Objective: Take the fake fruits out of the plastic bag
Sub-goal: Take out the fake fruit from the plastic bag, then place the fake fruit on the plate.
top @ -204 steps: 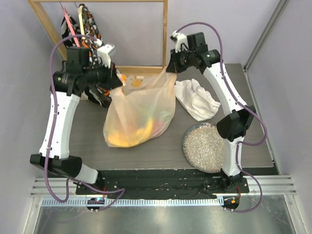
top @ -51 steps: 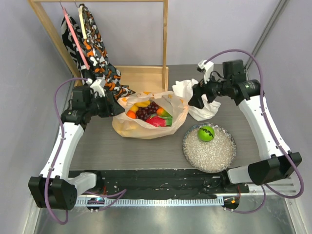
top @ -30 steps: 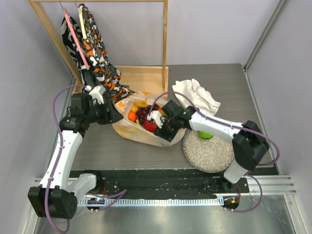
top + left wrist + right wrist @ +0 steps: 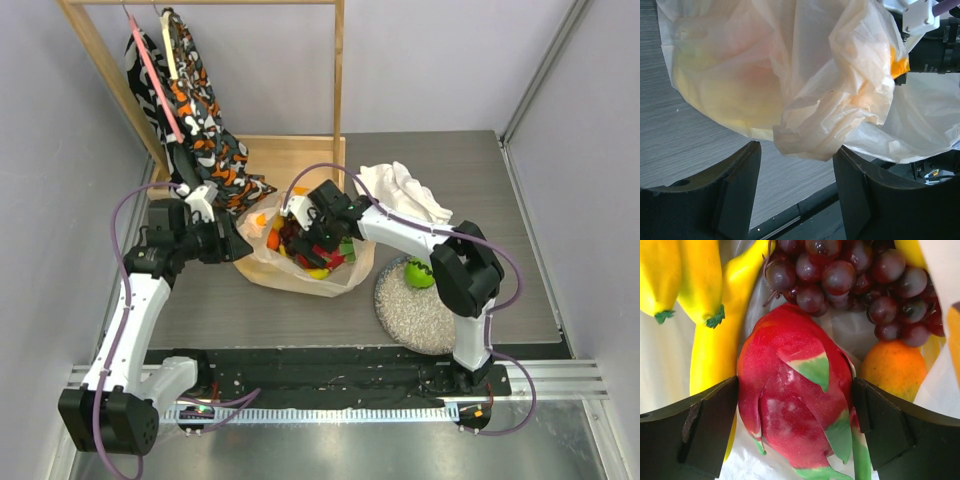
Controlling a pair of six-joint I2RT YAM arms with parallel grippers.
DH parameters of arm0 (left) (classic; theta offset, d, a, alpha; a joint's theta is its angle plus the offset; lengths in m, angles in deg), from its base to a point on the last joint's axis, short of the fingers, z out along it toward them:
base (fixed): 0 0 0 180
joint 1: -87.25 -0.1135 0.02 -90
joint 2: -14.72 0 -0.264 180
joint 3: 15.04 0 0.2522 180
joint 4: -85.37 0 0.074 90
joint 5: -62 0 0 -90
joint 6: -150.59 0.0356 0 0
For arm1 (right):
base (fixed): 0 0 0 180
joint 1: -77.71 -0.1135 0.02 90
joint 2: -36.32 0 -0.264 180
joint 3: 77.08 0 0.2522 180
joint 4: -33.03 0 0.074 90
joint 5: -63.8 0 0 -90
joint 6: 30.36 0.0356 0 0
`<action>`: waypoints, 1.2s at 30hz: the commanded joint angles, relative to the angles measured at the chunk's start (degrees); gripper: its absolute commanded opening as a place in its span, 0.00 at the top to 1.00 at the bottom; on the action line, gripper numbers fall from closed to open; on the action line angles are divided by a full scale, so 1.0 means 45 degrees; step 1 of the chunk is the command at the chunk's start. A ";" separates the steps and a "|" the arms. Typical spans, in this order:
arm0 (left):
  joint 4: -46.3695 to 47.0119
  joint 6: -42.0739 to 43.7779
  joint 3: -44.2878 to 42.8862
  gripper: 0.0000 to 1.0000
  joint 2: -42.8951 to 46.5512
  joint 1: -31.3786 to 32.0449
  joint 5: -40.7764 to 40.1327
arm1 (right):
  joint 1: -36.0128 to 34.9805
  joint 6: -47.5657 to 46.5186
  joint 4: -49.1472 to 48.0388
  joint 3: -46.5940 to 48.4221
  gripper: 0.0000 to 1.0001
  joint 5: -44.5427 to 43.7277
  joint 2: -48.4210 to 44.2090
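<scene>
Grey tabletop [image 4: 250,312]; right jaws straddle dragon fruit [image 4: 795,400], perhaps touching.

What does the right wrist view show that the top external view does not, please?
Only the right wrist view shows the dragon fruit close up between the fingers of the right gripper, beside grapes, bananas and an orange. Only the top external view shows the small watermelon on the dish, the white cloth and the left gripper at the plastic bag. Both show fruits lying in the bag.
</scene>
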 commanded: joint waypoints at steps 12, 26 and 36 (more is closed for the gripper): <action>0.0304 -0.0031 -0.0353 0.36 0.0087 -0.0243 0.0397 | 0.0760 -0.0356 0.1200 0.2526 0.60 0.1189 -0.0758; 0.0226 -0.0050 -0.0664 0.36 -0.0731 -0.0321 0.0358 | 0.5018 1.0753 -0.2798 0.3000 0.57 0.7713 -0.4101; 0.0694 -0.0324 -0.1544 0.36 -0.1670 -0.0321 0.0378 | 0.7223 1.1875 -0.5190 0.7288 0.57 0.8088 -0.2169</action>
